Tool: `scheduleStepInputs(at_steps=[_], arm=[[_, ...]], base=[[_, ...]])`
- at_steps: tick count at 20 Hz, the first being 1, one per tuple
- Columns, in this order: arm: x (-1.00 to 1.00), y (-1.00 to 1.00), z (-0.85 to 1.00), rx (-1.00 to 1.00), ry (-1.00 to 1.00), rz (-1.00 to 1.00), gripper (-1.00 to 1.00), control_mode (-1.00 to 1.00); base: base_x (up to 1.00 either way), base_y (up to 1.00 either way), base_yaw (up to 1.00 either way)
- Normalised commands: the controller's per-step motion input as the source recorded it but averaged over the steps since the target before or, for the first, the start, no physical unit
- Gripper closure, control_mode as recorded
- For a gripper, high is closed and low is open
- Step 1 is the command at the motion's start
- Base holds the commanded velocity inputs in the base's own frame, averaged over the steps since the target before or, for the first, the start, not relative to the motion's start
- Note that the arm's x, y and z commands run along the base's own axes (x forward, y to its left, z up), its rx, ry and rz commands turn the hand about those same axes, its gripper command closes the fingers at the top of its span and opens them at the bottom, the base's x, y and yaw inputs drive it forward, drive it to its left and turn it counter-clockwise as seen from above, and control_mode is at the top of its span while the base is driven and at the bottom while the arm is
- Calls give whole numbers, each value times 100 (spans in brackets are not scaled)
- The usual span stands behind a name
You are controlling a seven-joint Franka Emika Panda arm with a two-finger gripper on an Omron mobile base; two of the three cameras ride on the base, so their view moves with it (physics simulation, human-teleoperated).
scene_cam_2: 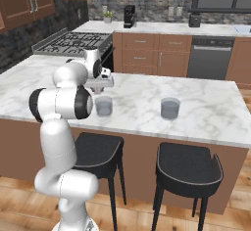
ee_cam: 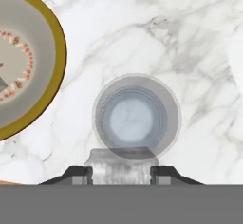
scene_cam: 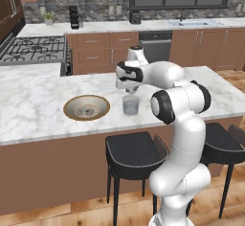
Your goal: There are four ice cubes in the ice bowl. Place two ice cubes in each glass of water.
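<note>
My gripper (ee_cam: 121, 174) is shut on an ice cube (ee_cam: 121, 163), a pale translucent block between the two dark finger tips. It hangs right above a glass of water (ee_cam: 136, 116), close to the glass's near rim. From the left base view the gripper (scene_cam: 130, 91) points down over that glass (scene_cam: 130, 105), with the ice bowl (scene_cam: 67, 109) to its left on the marble island. Pale lumps lie in the bowl's middle (scene_cam: 87, 109). The right base view shows this glass (scene_cam_2: 103, 106) under the hand and the other glass of water (scene_cam_2: 170, 108) further right.
Two black stools (scene_cam: 134, 155) (scene_cam: 225, 143) stand against the island's front edge. A stove (scene_cam: 33, 48) sits at the back left, and a rear counter with a coffee machine (scene_cam: 74, 17) runs along the wall.
</note>
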Motion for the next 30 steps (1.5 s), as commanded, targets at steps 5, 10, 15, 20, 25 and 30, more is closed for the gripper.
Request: scheduleStepInputs(at_steps=[5,10,15,20,25,30], arm=[[11,-16,-20,5,-2,0,100,-100],[23,-6,-19,4,0,0,100,-100],[-4,-5,-11,2,-2,0,100,-100],[-1,0,-10,0,-4,0,100,-100],[7,0,-11,0,-3,0,100,-100],[2,0,-10,0,-1,0,100,-100]], base=[[0,0,0],[0,0,0],[0,0,0],[0,0,0],[0,0,0],[0,0,0]])
